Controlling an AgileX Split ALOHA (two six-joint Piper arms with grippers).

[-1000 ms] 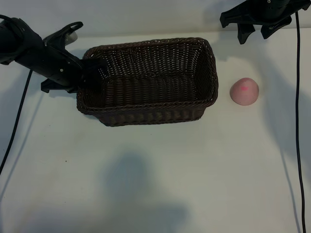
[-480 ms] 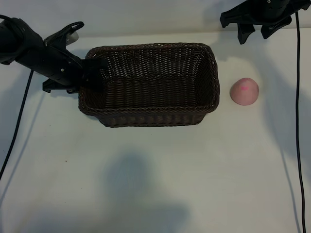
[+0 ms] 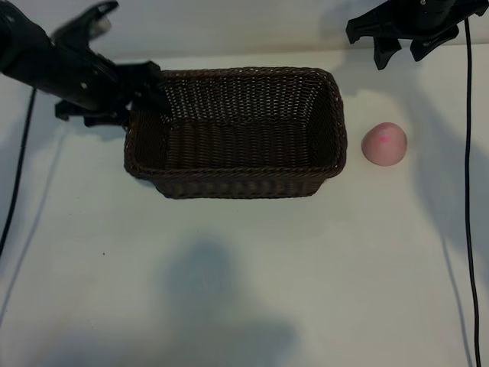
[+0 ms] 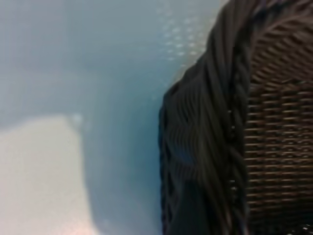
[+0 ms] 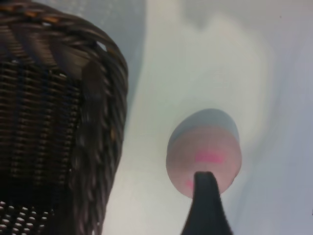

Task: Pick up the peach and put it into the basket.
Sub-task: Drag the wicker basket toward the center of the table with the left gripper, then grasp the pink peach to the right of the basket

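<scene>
The dark-brown wicker basket [image 3: 237, 172] stands flat in the middle of the white table. The pale-pink peach [image 3: 384, 143] lies on the table just off the basket's right end, apart from it. My left gripper [image 3: 141, 99] hovers open at the basket's left back corner, one finger over the rim; the left wrist view shows the braided rim [image 4: 220, 122] and woven side close up, with the white table to the left. My right gripper [image 3: 401, 52] hangs open behind the peach, holding nothing. In the right wrist view one dark fingertip [image 5: 205, 200] overlaps the peach [image 5: 205, 139], with the basket's end [image 5: 105, 122] beside it.
A black cable [image 3: 467, 199] hangs down the table's right side and another [image 3: 17, 191] runs down the left. A broad soft shadow [image 3: 221, 298] lies on the front of the table [image 3: 344, 267].
The left gripper let go of the basket's left rim, opened, and moved up and back. The basket settled flat and shifted slightly right. The right arm and the peach stayed still.
</scene>
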